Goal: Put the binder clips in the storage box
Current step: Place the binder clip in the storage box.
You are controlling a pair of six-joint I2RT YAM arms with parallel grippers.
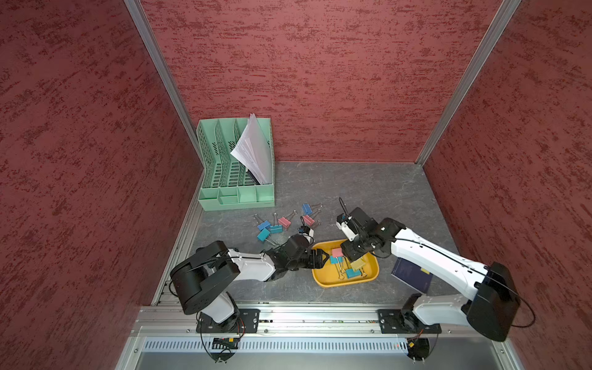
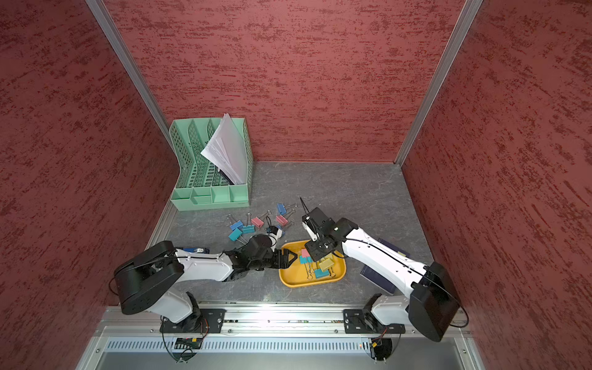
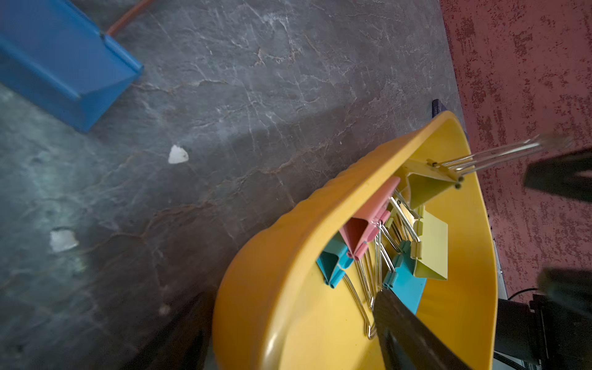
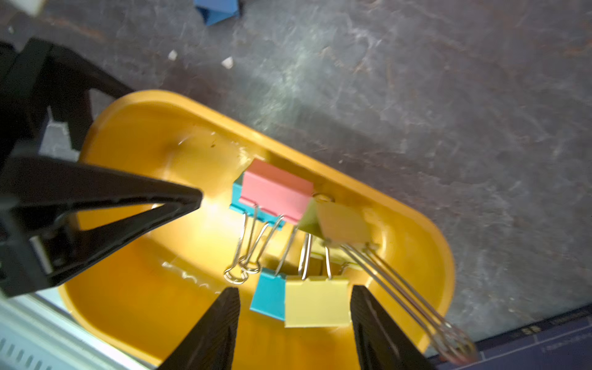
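There, left fingers (image 3: 410,333) wide astride storage box (image 1: 333,279) wall; right fingers (image 4: 217,326) wide above binder clips (image 4: 317,304)

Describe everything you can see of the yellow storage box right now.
The storage box is a shallow yellow-orange tray, glossy plastic by its look, rectangular with rounded corners, sitting open on the grey table between the arms. Five binder clips are clustered inside: one pink, two teal, two yellow. The open left gripper straddles one short-end wall; the open right gripper hovers above.
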